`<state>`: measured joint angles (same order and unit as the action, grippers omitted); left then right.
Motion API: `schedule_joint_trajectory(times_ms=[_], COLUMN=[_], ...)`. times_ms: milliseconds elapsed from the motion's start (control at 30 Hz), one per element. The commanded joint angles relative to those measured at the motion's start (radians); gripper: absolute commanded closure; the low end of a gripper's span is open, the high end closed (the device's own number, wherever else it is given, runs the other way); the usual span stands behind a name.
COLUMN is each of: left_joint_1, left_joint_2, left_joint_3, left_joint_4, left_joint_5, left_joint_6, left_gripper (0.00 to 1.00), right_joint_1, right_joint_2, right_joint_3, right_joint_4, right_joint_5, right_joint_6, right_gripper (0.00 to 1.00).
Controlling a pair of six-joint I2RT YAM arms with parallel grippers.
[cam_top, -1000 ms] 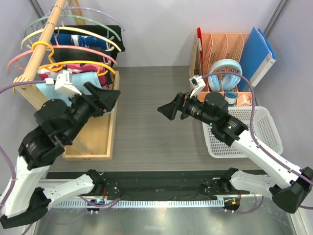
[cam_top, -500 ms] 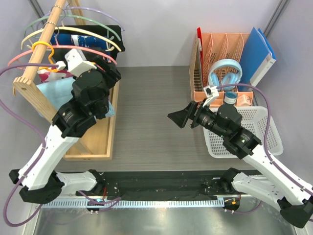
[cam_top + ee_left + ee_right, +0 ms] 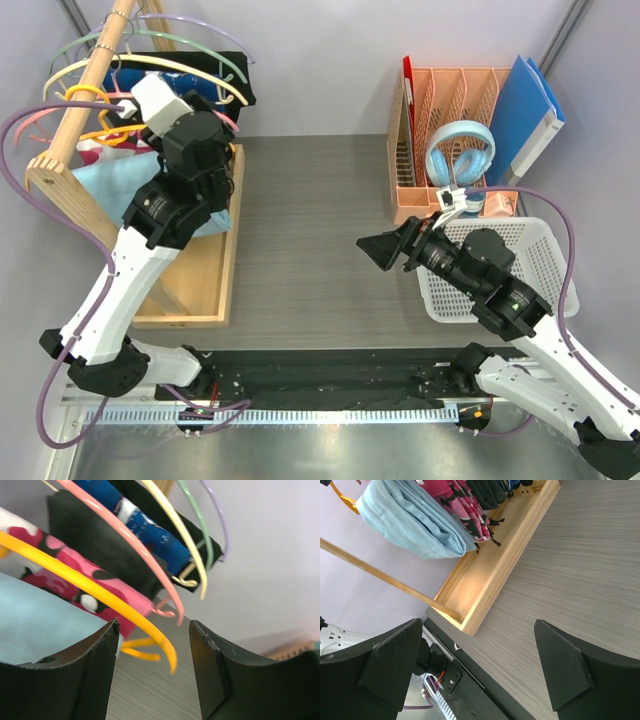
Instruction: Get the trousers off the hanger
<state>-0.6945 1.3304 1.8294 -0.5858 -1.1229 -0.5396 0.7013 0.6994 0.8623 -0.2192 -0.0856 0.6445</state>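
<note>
The light sky-blue trousers (image 3: pixel 100 180) hang folded over the yellow-orange hanger (image 3: pixel 108 134) at the near end of the wooden rail. In the left wrist view the cloth (image 3: pixel 40 620) lies at the left. The hanger's arm (image 3: pixel 90 587) curves down and its tip ends between the fingers of my left gripper (image 3: pixel 152 625). The jaws stand apart and do not touch it. My right gripper (image 3: pixel 383 247) is open over the middle of the table, holding nothing. Its wrist view shows the trousers (image 3: pixel 415 520) from the side.
Pink (image 3: pixel 125 535), pale yellow and green hangers with a pink camouflage garment (image 3: pixel 75 570) and dark garments crowd the rail (image 3: pixel 85 75) behind. The rack stands in a wooden tray (image 3: pixel 205 290). A white basket (image 3: pixel 540 260), a file organiser with headphones (image 3: pixel 460 150) and a blue binder (image 3: pixel 525 110) stand at the right.
My left arm has swung up and back over the rack to the hangers, and its jaws have narrowed a little. The right arm has drawn back towards the right and the near edge.
</note>
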Motion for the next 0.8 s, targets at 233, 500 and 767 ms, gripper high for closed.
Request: schedule_joint_trajectory(times_ms=[233, 500, 767], left_joint_1=[0.18, 0.237, 0.239], left_joint_2=[0.0, -0.014, -0.01], left_joint_3=[-0.028, -0.11, -0.133], left_joint_4=[0.044, 0.185, 0.26], left_joint_5=[0.066, 0.078, 0.075], left_joint_6=[0.017, 0.087, 0.179], left_gripper=[0.42, 0.61, 0.8], right_joint_1=[0.004, 0.004, 0.004], right_joint_2=[-0.028, -0.061, -0.093], right_joint_3=[-0.037, -0.055, -0.069], right_joint_4=[0.001, -0.015, -0.023], right_joint_5=[0.018, 0.032, 0.041], right_joint_6=[0.03, 0.034, 0.046], right_gripper=[0.0, 0.0, 0.0])
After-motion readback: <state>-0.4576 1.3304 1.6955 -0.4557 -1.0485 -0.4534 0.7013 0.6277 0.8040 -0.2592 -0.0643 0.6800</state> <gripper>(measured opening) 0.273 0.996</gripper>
